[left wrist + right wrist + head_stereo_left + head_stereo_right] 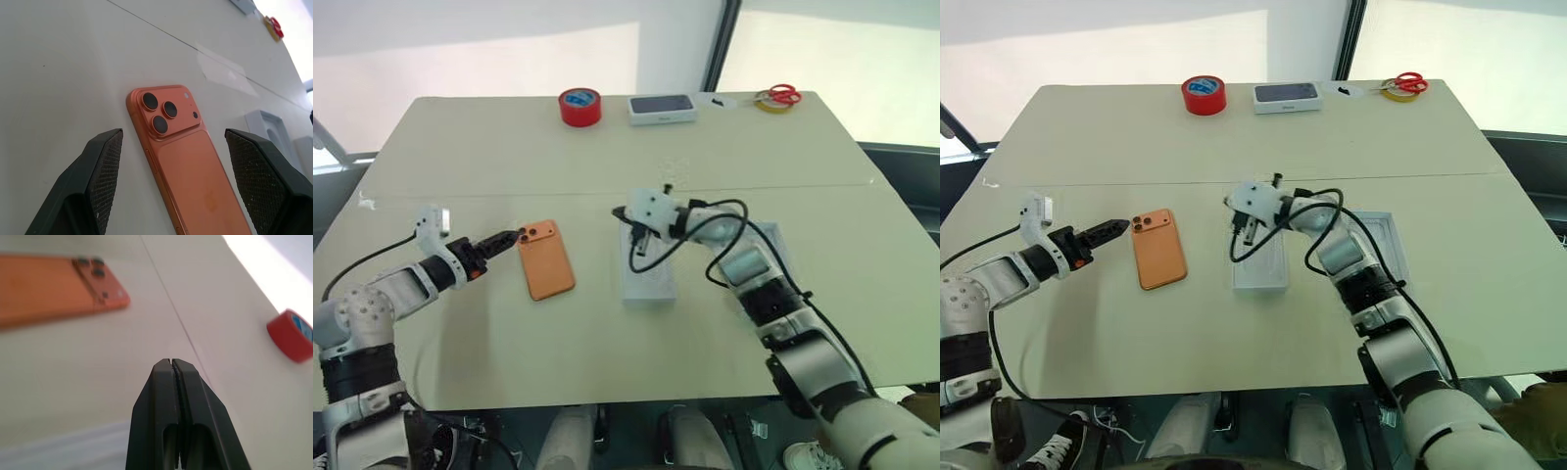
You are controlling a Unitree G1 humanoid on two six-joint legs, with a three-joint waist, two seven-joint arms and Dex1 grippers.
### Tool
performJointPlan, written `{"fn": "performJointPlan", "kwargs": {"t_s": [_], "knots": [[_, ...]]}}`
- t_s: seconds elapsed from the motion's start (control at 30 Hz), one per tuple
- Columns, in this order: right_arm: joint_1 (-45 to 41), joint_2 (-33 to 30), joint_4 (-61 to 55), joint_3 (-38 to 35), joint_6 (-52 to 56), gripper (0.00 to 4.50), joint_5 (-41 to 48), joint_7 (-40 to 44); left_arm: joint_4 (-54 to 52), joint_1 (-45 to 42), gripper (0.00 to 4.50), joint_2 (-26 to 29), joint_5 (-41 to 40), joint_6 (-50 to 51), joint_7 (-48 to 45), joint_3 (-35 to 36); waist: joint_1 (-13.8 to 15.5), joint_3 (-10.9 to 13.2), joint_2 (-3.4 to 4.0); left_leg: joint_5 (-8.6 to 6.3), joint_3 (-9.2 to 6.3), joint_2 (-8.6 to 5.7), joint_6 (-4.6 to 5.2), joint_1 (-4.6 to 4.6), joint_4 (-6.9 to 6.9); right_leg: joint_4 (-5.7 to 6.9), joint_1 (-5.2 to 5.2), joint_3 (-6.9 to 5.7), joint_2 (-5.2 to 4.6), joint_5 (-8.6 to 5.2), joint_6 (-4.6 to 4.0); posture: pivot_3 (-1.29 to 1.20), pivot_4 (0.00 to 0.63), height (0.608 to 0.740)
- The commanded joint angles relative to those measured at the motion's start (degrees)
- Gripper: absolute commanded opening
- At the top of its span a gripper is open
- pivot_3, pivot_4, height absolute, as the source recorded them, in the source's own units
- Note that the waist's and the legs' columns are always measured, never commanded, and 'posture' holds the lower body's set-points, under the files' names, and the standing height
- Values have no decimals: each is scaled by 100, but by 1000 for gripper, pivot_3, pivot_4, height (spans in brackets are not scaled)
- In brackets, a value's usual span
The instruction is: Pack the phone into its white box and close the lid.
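- On the bench (pixel 509 147), the phone (pixel 549 259) lies flat, camera side up, left of the white box (pixel 1260 266), probably awaiting pickup.
- Left claw (pixel 505 239) is spread, tips at the phone's camera corner, seemingly lined up to grasp it.
- Right claw (pixel 623 212), pressed together and empty, hangs over the box's far end.
- Red tape roll (pixel 579 106) sits well apart.
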Motion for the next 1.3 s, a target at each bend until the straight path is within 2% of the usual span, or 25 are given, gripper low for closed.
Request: {"fn": "performJointPlan", "kwargs": {"t_s": [0.03, 0.2, 0.33, 0.4, 0.57, 0.9, 1.3], "knots": [[-256, 191, 82, 398, 270, 53, -309, 62, -139, 23, 3513, -27, -214, 454, 173, 98, -2, -1, -1, 0, 2, -2, 0, 0, 0, 1, 0, 0, -2, 0, 0, 0, 150, 735], [-350, 326, 351, 1029, 684, 53, -661, 553, -266, 63, 3513, -156, -56, 566, 286, -133, 5, -4, -6, 3, 5, -2, -7, 2, 0, 15, -8, 1, -2, 0, 0, 0, 150, 735], [-362, 560, 530, 1213, 766, 53, -743, 597, -217, -79, 3513, -389, -206, 874, 403, -104, 4, -4, -6, 3, 9, -2, -9, 2, -1, 16, -10, 1, -3, 0, 0, 0, 150, 735], [-369, 587, 703, 1337, 733, 53, -918, 514, -208, -49, 3513, -408, -62, 825, 342, -317, -2, -4, -6, 3, 9, -2, -10, 4, -1, 19, -11, 1, -3, 0, 0, 0, 150, 735], [-346, 659, 828, 1318, 777, 53, -979, 423, -110, -85, 3513, -424, 74, 869, 197, -681, 6, -13, -9, 6, 16, -2, -15, 17, -5, 30, -10, 0, -5, 0, -1, 0, 150, 735], [-157, 627, 331, 1348, 1364, 53, -927, 740, 342, -508, 3513, -522, 578, 696, -369, -1578, 43, -27, -9, 6, 17, -11, -16, 19, -6, 34, -9, 0, -12, 0, -1, 0, 150, 735], [-197, 560, 384, 1304, 1382, 53, -956, 586, 928, -976, 3513, -583, 836, 956, -783, -1755, 39, -32, -9, 6, 16, -12, -16, 20, -8, 34, -10, 0, -13, -1, -1, 0, 150, 735]]}}
